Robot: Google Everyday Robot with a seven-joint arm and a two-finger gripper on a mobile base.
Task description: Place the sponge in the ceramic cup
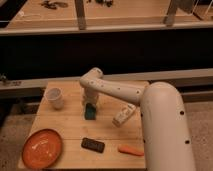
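The wooden worktop (65, 125) fills the lower left of the view, with a dark gap and a second wooden level behind it. The white arm (160, 120) rises thick from the lower right corner, narrows as it crosses over the worktop's back half, and bends down at an elbow near the middle. An orange plate (42, 148) lies at the front left corner. The white cup (55, 98) stands upright at the back left, well apart from the plate. A white bottle (124, 115) lies tilted on the right half, partly under the arm. A flat black slab (93, 145) lies near the front edge, right of the plate. The dark green sponge (90, 113) sits on the worktop near its middle, right of the cup and clear of it, behind the slab. A small orange piece (131, 149) lies at the front right, beside the slab. The tool (90, 102) points down directly over the sponge and meets its top. It is about half open and still closing; I cannot tell whether it has hold of the sponge.
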